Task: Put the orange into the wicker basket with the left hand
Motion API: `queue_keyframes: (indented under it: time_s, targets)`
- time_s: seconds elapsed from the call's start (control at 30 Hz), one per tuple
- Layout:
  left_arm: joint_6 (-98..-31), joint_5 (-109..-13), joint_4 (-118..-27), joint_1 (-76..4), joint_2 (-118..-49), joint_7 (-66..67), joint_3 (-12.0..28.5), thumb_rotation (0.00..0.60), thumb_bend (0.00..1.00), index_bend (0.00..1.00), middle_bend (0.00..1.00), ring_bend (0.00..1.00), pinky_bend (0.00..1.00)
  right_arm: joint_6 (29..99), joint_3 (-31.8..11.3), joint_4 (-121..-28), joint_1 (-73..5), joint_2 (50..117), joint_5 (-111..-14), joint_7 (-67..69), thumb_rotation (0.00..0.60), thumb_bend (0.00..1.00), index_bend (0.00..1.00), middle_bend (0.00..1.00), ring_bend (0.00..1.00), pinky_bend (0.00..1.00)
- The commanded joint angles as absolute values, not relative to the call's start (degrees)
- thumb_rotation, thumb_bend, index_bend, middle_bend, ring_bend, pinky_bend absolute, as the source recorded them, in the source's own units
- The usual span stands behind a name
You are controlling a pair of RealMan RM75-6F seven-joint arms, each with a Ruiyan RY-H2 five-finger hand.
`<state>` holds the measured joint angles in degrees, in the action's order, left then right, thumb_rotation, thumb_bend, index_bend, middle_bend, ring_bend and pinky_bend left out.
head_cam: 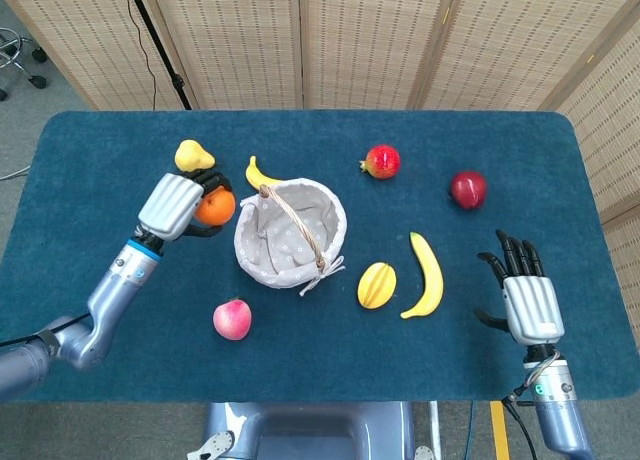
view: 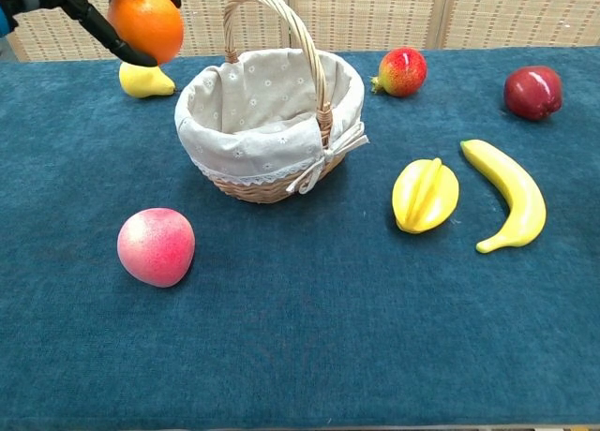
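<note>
No readable text, no labels, no brand marks, no numbers on anything in view

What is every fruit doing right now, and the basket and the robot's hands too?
orange: held up in the air, left of the basket
left hand: holding the orange
right hand: open, holding nothing
wicker basket: upright, nothing seen inside
peach: lying on the table
pear: lying on the table

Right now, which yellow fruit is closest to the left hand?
The pear, just beyond the left hand at the table's far left. The small banana lies behind the basket; the others lie right of it.
</note>
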<state>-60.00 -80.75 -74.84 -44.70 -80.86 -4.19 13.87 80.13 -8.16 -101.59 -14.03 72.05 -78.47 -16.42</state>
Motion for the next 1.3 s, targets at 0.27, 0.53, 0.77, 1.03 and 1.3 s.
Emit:
queue_keyframes:
  time_s: [0.27,0.53,0.77,1.03,1.3]
  targets:
    - [-56.05,-79.23,-72.1,-49.46,-86.65,-2.33,14.54,0.6,0.33,0.7,0.59,0.54,0.53,79.38,-8.28,-101.17,-14.24,71.86,-77.94,-15.48,0.6,0.0,0.23,0.0,0.0,0.0]
    - [-55.8,-78.39,-72.85,-51.04,-88.82,-0.06,14.9,0.6,0.33,0.68,0.59,0.52,0.53,79.54,-8.4,-101.33,-14.12,71.43,-78.06,-14.46,0.6,0.0,0.21,0.0,0.0,0.0]
    - [-54.84,-77.89,-76.3,-50.47,-85.8,-1.24,14.36,0.6,0.28,0.5,0.37,0.36,0.45,81.09,-8.8,-101.77,-13.54,70.6,-78.65,-13.97,0.6,0.0,0.22,0.0,0.0,0.0]
    - [-49.5,-78.94,-83.93,-49.78,-75.93,-6.26,12.03,0.6,0.2,0.07,0.0,0.01,0.16,81.01,-9.15,-101.92,-13.46,70.38,-77.83,-13.71,0.6,0.0,0.22,0.0,0.0,0.0]
    - [-46.77,-78.92,-86.77,-49.79,-72.01,-8.01,10.68,0.6,0.14,0.01,0.0,0.0,0.08,80.34,-9.0,-102.14,-13.77,70.6,-77.78,-13.8,0.6,0.0,0.23,0.0,0.0,0.0]
